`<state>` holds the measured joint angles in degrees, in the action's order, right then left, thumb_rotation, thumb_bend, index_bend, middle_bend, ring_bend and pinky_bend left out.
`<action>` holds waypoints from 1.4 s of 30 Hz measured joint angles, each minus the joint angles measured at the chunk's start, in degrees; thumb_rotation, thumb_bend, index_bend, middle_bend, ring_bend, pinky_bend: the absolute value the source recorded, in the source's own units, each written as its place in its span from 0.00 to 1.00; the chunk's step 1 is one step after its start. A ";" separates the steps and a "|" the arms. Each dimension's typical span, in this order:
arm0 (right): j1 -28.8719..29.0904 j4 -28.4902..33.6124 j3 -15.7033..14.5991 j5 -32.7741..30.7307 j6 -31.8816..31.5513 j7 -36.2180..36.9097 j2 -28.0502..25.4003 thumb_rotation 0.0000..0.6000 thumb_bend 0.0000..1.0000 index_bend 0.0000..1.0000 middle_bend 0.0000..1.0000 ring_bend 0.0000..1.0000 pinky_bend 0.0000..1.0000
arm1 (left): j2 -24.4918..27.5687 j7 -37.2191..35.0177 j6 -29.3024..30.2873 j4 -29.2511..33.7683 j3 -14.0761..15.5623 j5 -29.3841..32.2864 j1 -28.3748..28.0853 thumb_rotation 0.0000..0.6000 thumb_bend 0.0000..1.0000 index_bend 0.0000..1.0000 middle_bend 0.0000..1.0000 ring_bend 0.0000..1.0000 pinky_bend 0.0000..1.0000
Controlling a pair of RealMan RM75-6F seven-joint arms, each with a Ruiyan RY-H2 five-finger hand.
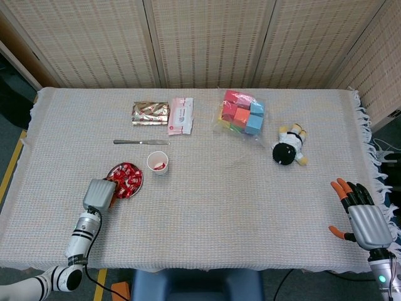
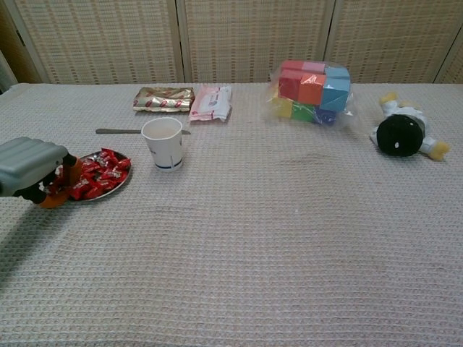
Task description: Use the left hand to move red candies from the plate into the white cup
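Note:
A small metal plate (image 1: 140, 185) (image 2: 120, 189) heaped with red candies (image 1: 128, 176) (image 2: 102, 173) sits at the front left of the table. Just right of it stands the white cup (image 1: 157, 162) (image 2: 163, 143), upright, with a red candy showing inside in the head view. My left hand (image 1: 99, 192) (image 2: 30, 168) is at the plate's near left edge. Its fingers (image 2: 71, 172) curl in over the candies there and pinch one against the thumb. My right hand (image 1: 363, 217) rests far off at the front right with fingers spread, holding nothing.
A table knife (image 1: 141, 142) lies behind the cup. Behind it lie a gold packet (image 1: 150, 113) and a pink-and-white packet (image 1: 180, 115). A bag of coloured blocks (image 1: 242, 113) and a small black-and-yellow plush toy (image 1: 288, 148) are at the back right.

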<state>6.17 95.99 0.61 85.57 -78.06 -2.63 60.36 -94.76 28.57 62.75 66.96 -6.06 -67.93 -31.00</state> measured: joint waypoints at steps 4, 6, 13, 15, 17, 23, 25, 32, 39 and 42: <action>0.08 0.03 0.02 -0.16 0.20 -0.09 0.02 1.00 0.05 0.00 0.00 0.00 0.00 | -0.06 -0.22 -0.23 -0.07 -0.07 -0.11 -0.01 1.00 0.52 0.59 0.54 0.58 1.00; 0.12 0.06 0.02 -0.23 0.29 -0.17 0.02 1.00 0.05 0.00 0.00 0.00 0.00 | -0.05 -0.28 -0.14 -0.03 -0.11 -0.24 0.00 1.00 0.55 0.60 0.56 0.59 1.00; 0.16 0.11 0.07 -0.49 0.42 -0.29 0.06 1.00 0.05 0.00 0.00 0.00 0.00 | -0.34 -1.56 0.94 -0.35 -0.35 -1.28 0.14 1.00 0.62 0.67 0.65 0.64 1.00; 0.18 0.12 0.07 -0.47 0.44 -0.30 0.06 1.00 0.05 0.00 0.00 0.00 0.00 | -0.59 -2.50 1.57 -0.73 -0.38 -2.01 0.22 1.00 0.65 0.70 0.67 0.66 1.00; 0.19 0.11 0.09 -0.50 0.43 -0.29 0.06 1.00 0.05 0.00 0.00 0.00 0.00 | -0.87 -3.77 2.10 -1.24 -0.36 -2.88 0.30 1.00 0.67 0.72 0.70 0.67 1.00; 0.11 0.11 0.09 -0.39 0.18 -0.22 0.05 1.00 0.05 0.00 0.00 0.00 0.00 | -1.55 -6.54 2.65 -2.52 -0.37 -4.36 0.41 1.00 0.71 0.74 0.72 0.69 1.00; 0.08 0.11 0.07 -0.34 0.13 -0.14 0.02 1.00 0.05 0.00 0.00 0.00 0.00 | -1.73 -7.66 2.95 -2.66 -0.55 -4.70 0.46 1.00 0.71 0.75 0.72 0.70 1.00; 0.04 0.08 0.08 -0.32 0.04 0.15 -0.11 1.00 0.05 0.00 0.00 0.00 0.00 | -1.02 -11.57 3.41 -1.46 -1.66 -5.58 0.39 1.00 0.73 0.75 0.73 0.70 1.00; -0.04 0.06 0.09 -0.25 -0.11 0.45 -0.22 1.00 0.05 0.00 0.00 0.00 0.00 | 1.79 -11.56 4.01 2.65 -3.46 -5.89 -0.31 1.00 0.73 0.75 0.73 0.71 1.00; 0.04 0.05 0.06 -0.23 0.06 0.43 -0.19 1.00 0.05 0.00 0.00 0.00 0.00 | 3.31 -10.98 4.06 5.26 -4.75 -5.79 -1.07 1.00 0.73 0.75 0.73 0.71 1.00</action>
<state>6.21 96.03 0.67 85.34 -78.00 -2.20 60.17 -91.45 17.59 66.81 72.22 -10.81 -73.72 -32.07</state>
